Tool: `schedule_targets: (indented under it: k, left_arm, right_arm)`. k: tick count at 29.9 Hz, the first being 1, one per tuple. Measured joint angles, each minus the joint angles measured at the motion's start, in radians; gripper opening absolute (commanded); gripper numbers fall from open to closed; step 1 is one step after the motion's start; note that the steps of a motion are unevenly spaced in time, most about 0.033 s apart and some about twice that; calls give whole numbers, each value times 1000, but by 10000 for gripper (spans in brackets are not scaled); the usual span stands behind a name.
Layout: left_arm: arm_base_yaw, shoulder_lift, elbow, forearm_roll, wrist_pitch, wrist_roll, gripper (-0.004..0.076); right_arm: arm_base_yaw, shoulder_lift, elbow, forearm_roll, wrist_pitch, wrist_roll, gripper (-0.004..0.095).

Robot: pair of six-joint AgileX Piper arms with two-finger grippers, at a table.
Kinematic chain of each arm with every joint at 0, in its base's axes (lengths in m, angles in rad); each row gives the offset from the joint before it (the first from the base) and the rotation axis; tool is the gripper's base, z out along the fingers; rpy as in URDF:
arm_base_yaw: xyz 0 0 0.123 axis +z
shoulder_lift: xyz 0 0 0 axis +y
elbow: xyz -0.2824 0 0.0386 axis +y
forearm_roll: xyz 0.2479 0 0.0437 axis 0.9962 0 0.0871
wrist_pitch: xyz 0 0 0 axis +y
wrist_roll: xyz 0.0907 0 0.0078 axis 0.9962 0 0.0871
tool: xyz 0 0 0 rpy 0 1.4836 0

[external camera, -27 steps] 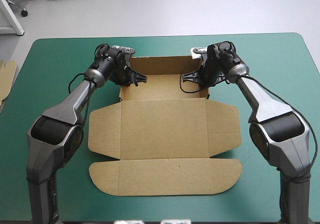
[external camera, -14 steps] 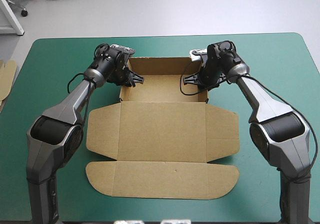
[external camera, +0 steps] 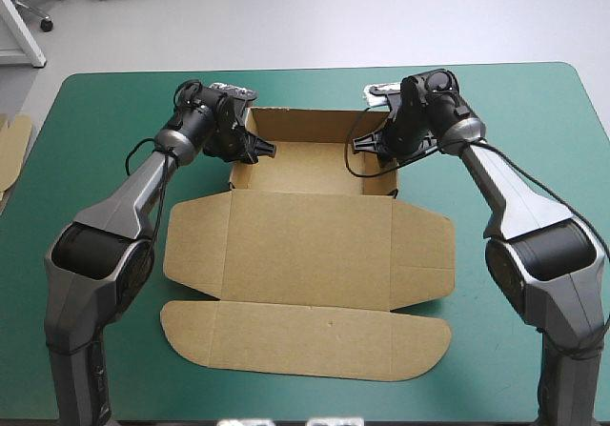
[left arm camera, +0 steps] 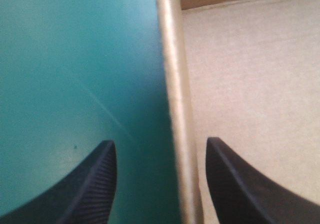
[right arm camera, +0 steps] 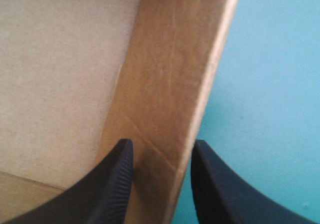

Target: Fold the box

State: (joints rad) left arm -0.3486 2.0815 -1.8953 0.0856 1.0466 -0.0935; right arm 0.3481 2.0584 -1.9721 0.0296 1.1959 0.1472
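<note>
The brown cardboard box (external camera: 310, 245) lies in the middle of the teal-green table (external camera: 95, 121), with its far tray walls raised and its lid flat toward the near edge. The left gripper (external camera: 259, 150) straddles the tray's left wall, its black fingers (left arm camera: 95, 184) apart. The right gripper (external camera: 362, 143) has its fingers part open astride the right wall.

The bench (external camera: 95, 159) wears a teal-green cover with rounded corners, which shows along the left, right and far margins. On it lies the brown box (external camera: 310, 245) — its far part raised into a shallow walled tray near the far edge, its wide panel, side flaps and round-ended front flap flat on the cover toward the near edge. More brown board (external camera: 11, 145) shows just off the left edge — whether it touches the bench cannot be told.
</note>
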Motion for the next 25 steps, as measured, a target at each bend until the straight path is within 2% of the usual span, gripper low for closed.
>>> schedule_targets:
  k: [12, 25]
  left_arm:
    - [-31, -78, 6, 3, 26, 13, 398]
    - [-35, -227, 12, 23, 42, 13, 398]
  right_arm:
    - [0, -91, 0, -15, 27, -2, 365]
    - [0, -225, 0, -46, 1, -19, 363]
